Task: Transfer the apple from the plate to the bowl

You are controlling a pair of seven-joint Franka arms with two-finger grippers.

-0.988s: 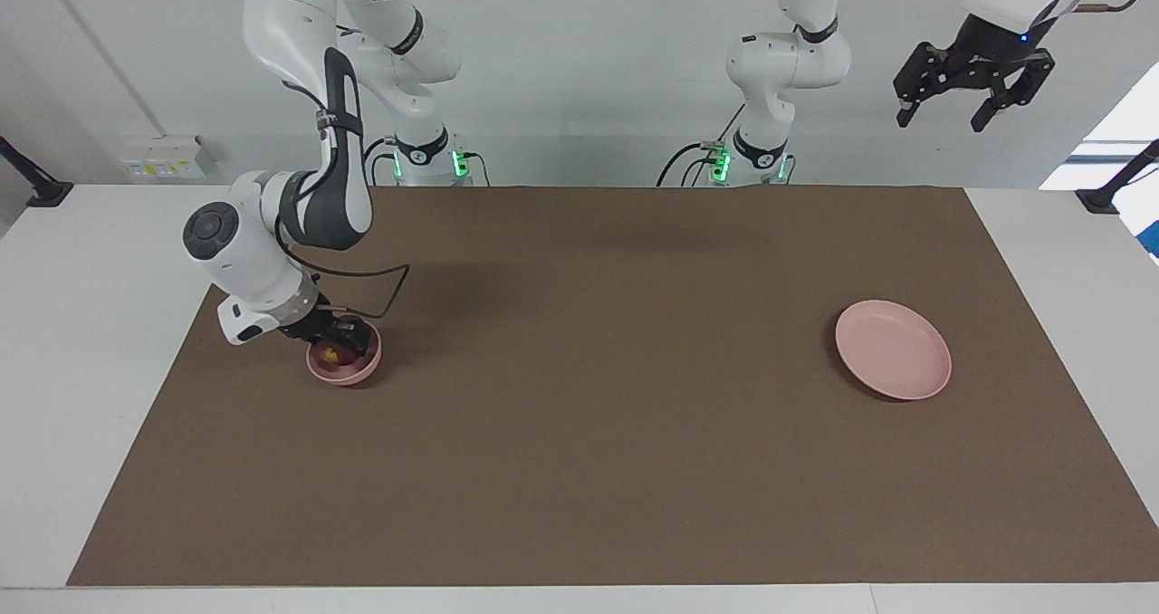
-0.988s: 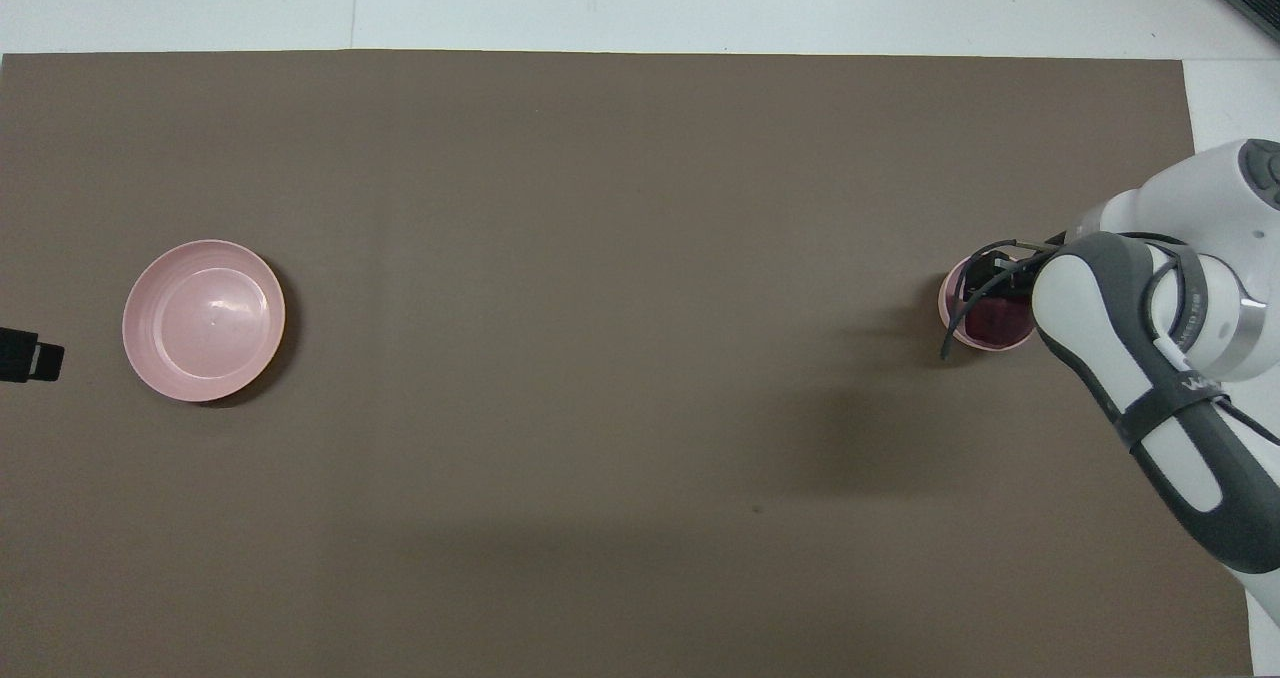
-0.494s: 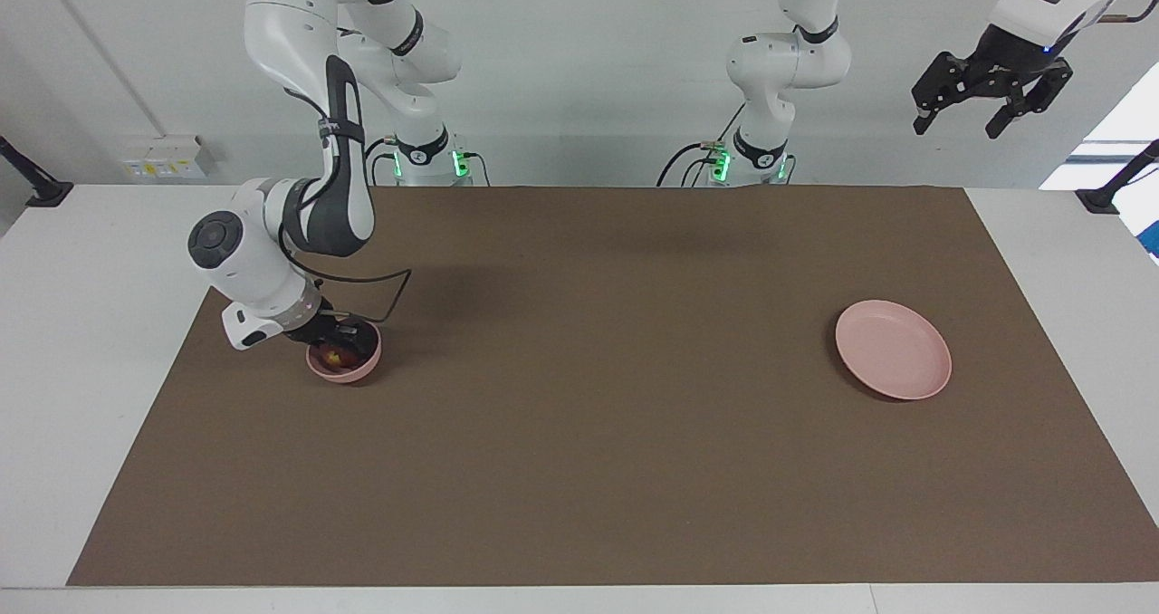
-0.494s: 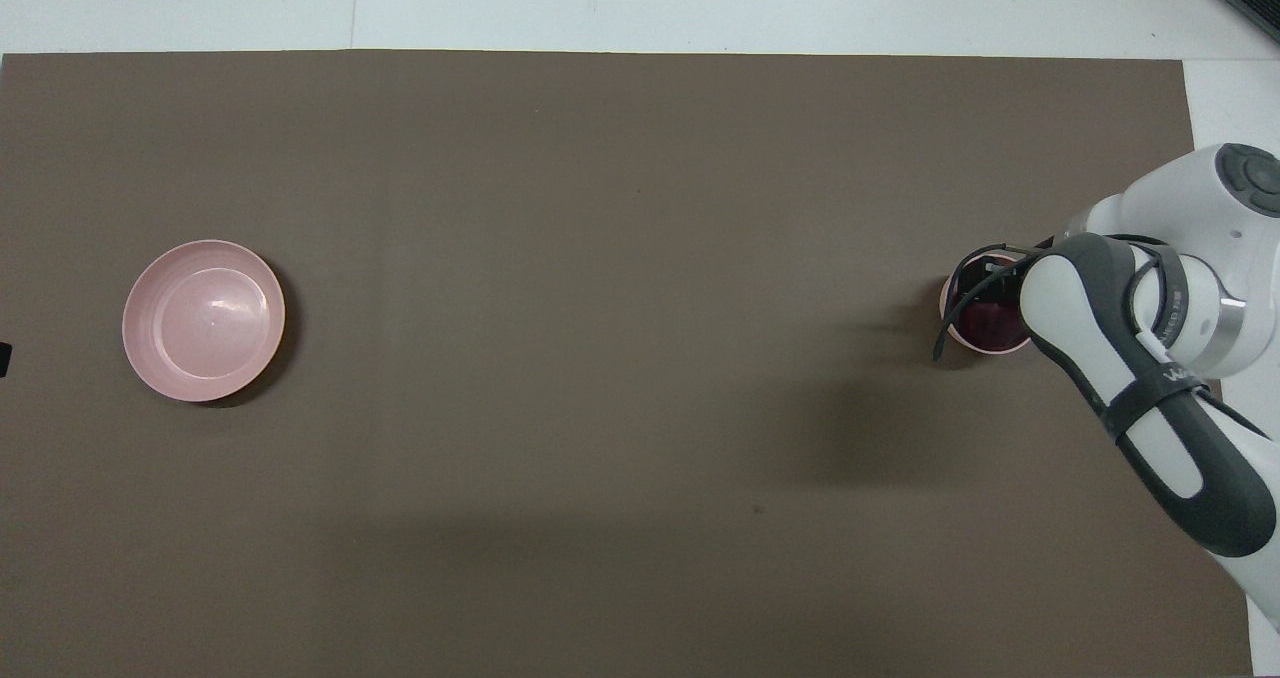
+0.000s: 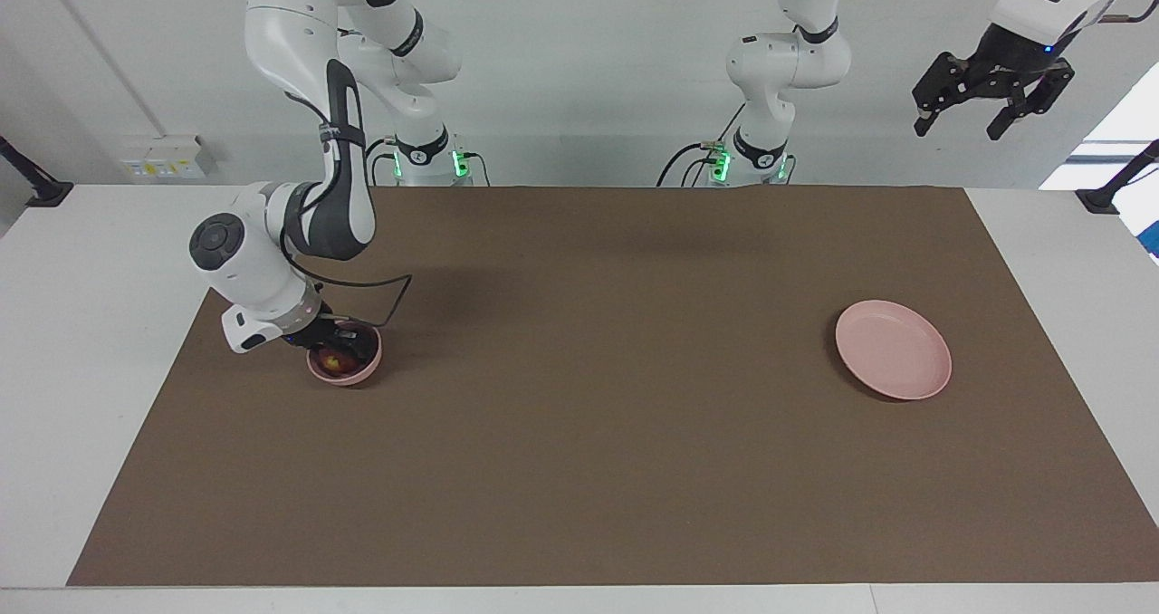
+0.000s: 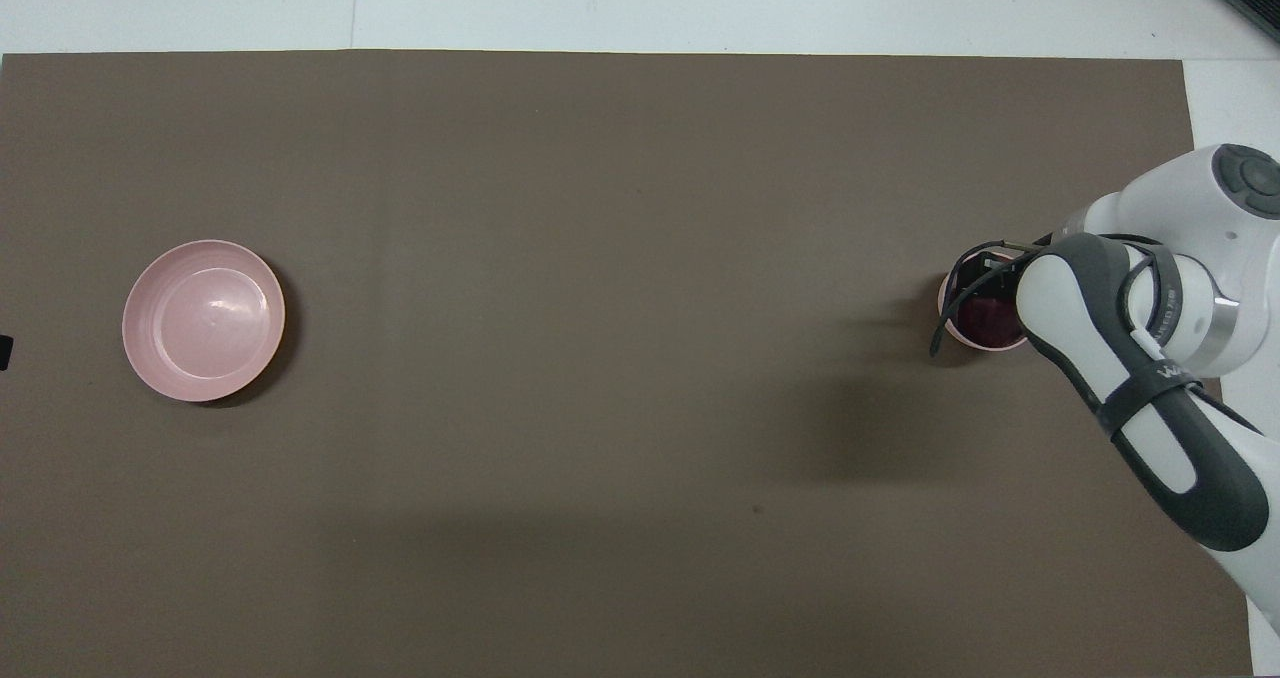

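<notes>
From the facing view, you see your right end effector [image 5: 337,350] down inside the bowl [image 5: 345,365], clamped on the apple [image 5: 333,358]; your left end effector [image 5: 993,98] waits high in the air with fingers apart, well apart from the plate [image 5: 893,350] on the bench [image 5: 598,397]. From overhead, the apple [image 6: 987,320] sits in the bowl [image 6: 948,310] beneath your right arm; the plate [image 6: 204,320] is well apart.
</notes>
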